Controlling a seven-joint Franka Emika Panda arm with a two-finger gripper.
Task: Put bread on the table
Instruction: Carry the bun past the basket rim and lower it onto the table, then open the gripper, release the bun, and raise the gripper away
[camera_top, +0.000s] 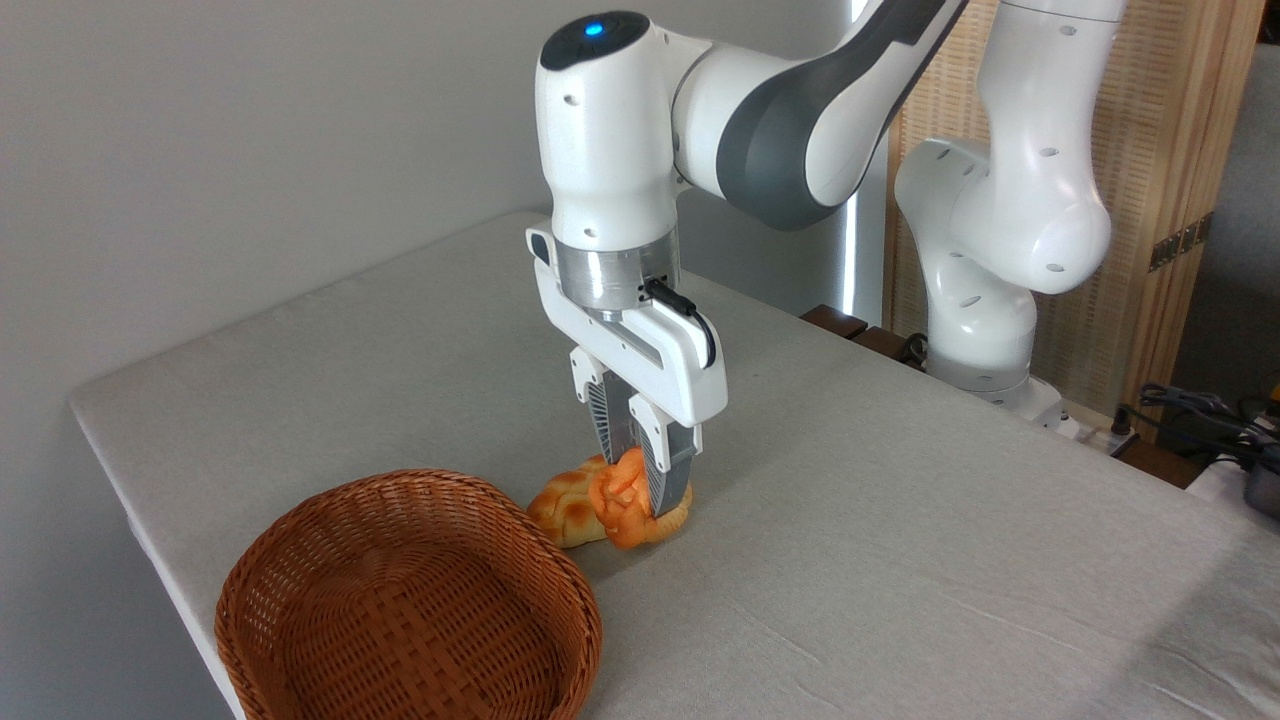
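Note:
My gripper (645, 478) is shut on the bread (625, 508), a small orange-golden knotted bun. The bun hangs tilted, to the right of the basket and in front of the braided loaf, low over the grey table (900, 520). I cannot tell whether it touches the loaf or the cloth. The two grey fingers (668, 470) point straight down and hide the bun's right side.
A brown wicker basket (410, 600) stands at the front left near the table's edge. A long braided loaf (562, 505) lies on the cloth behind the bun, partly hidden. The arm's white base (985, 330) rises at the back right, with cables at the far right.

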